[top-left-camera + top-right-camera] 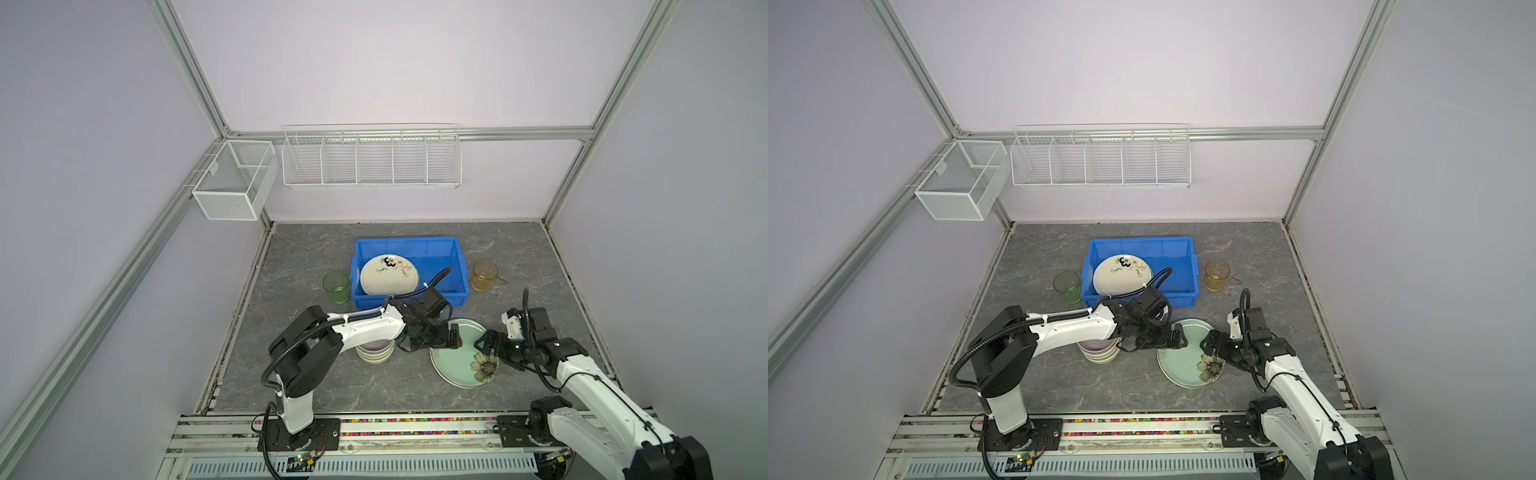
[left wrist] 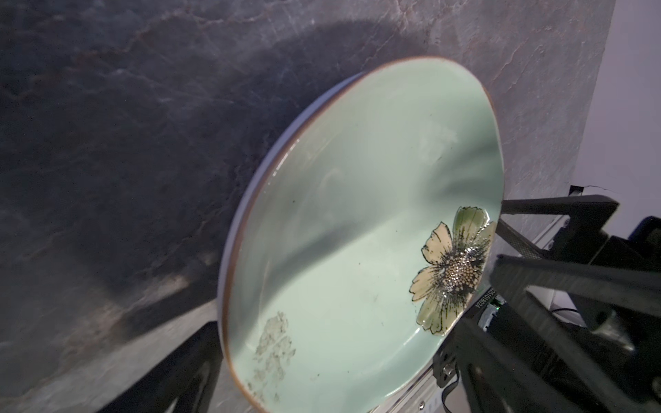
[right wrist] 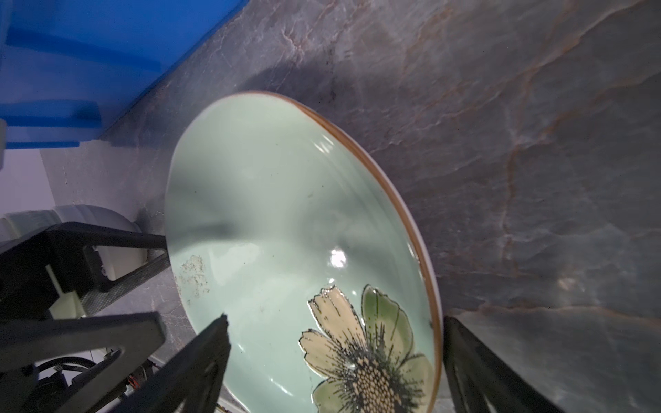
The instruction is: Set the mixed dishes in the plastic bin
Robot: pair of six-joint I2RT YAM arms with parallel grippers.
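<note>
A pale green floral plate [image 1: 457, 361] [image 1: 1185, 361] lies on the grey table in front of the blue plastic bin [image 1: 407, 241] [image 1: 1142, 240]. My left gripper [image 1: 456, 338] [image 2: 329, 375] is open at the plate's left rim. My right gripper [image 1: 484, 344] [image 3: 336, 339] is open at its right rim by the flower, one finger over the plate [image 3: 286, 221] and one outside it. A cream plate [image 1: 388, 276] leans inside the bin. A green cup [image 1: 336, 286] stands left of the bin and an amber cup [image 1: 485, 275] right of it. Stacked bowls [image 1: 376, 355] sit under my left arm.
A white wire rack [image 1: 372, 158] hangs on the back wall and a mesh basket [image 1: 235, 178] on the left wall, well above the table. The arms' mounting rail [image 1: 415, 428] runs along the front edge. The bin's near wall [image 3: 71, 53] is close behind the green plate.
</note>
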